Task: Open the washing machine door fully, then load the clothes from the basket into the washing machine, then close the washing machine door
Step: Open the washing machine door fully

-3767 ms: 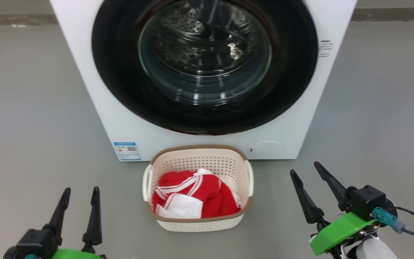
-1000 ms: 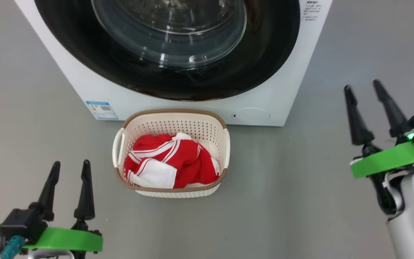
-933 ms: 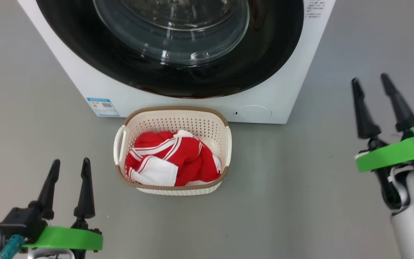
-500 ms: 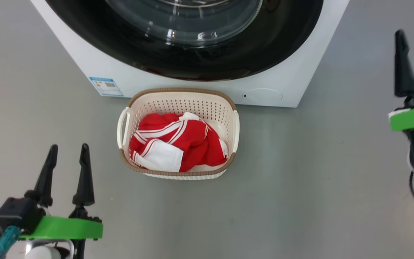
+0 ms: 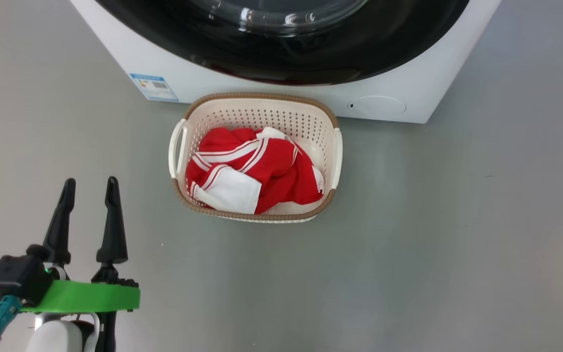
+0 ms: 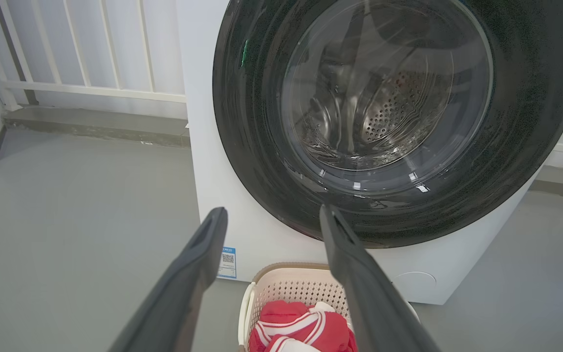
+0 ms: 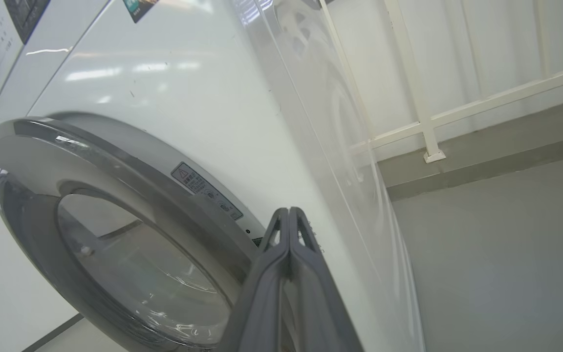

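Two hands differ: the left hand [image 5: 90,182] hovers with fingers apart, well left of the basket [image 5: 262,96], which sits on the floor [image 5: 408,220] just before the washing machine [image 5: 203,84] and holds the clothes [image 5: 267,166]. The right hand [image 7: 289,215], fingers pressed together, points beside the rim of the shut washing machine door [image 7: 115,161].

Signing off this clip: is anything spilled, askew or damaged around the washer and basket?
Nothing stands out. The basket sits upright on the floor before the washing machine, the clothes bundled inside it, nothing spilled. The washing machine door looks closed and intact.
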Tool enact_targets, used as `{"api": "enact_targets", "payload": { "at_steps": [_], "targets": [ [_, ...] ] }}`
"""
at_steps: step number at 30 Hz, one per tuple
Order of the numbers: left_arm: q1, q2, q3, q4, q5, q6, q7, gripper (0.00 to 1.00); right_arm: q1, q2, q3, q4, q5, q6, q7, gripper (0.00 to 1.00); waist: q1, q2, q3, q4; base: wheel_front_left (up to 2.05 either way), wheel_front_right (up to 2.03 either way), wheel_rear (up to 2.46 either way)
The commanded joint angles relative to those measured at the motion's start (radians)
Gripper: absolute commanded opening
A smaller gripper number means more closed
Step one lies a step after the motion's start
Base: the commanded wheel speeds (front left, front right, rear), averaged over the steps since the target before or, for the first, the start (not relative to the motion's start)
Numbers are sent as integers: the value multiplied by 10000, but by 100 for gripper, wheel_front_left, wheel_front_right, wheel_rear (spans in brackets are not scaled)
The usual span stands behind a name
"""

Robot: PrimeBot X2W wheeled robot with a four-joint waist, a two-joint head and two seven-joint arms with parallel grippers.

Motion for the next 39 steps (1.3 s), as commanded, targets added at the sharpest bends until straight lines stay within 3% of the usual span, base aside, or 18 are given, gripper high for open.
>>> {"api": "enact_targets", "payload": {
  "at_steps": [1, 12, 21, 30, 39],
  "targets": [
    [-247, 206, 292, -279, -48, -31, -92, 100, -181, -104, 178, -106, 274, 16, 155, 0, 0, -1, 168, 127, 0, 0, 0],
    [-520, 175, 127, -255, -271, -31, -92, 100, -1845, -180, 151, 787, 3467, 16, 2454, 0, 0, -1, 710, 390, 0, 0, 0],
    [-662, 122, 154, -189, -331, -31, -92, 100, -2877, -206, 86, 1331, 5310, 16, 4277, 0, 0, -1, 1058, 590, 0, 0, 0],
    [-797, 63, 91, -121, -386, -31, -92, 100, -3890, -133, 396, 2150, 5872, 16, 5715, 0, 0, -1, 1357, 785, 0, 0, 0],
    [-840, 21, 83, -46, -429, -31, -92, 100, -4698, -101, 451, 2914, 6106, 16, 6411, 0, 0, -1, 1538, 877, 0, 0, 0]
  ]
}}
